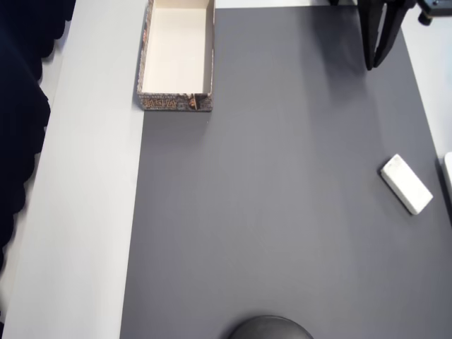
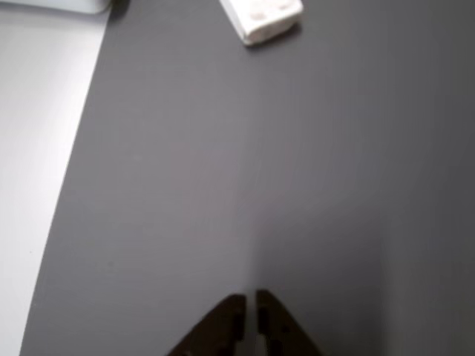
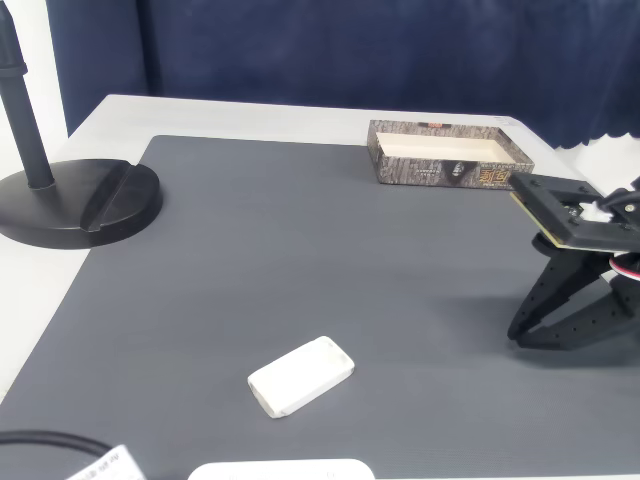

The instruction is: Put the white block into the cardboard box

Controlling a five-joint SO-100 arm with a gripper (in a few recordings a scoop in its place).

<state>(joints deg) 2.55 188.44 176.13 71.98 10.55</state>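
Observation:
The white block lies flat on the grey mat near its right edge in the overhead view, and toward the front in the fixed view. At the mat's top left corner stands the cardboard box, cream inside with mottled brown-grey walls and nothing in it. My black gripper hovers low over the mat at the top right, well apart from both. It is shut, with nothing between its fingers. In the wrist view the block sits far ahead at the top edge.
A black round stand base with a pole sits at the mat's left side in the fixed view and shows at the bottom edge from overhead. A white object lies beyond the mat's edge near the block. A dark blue curtain hangs behind the table.

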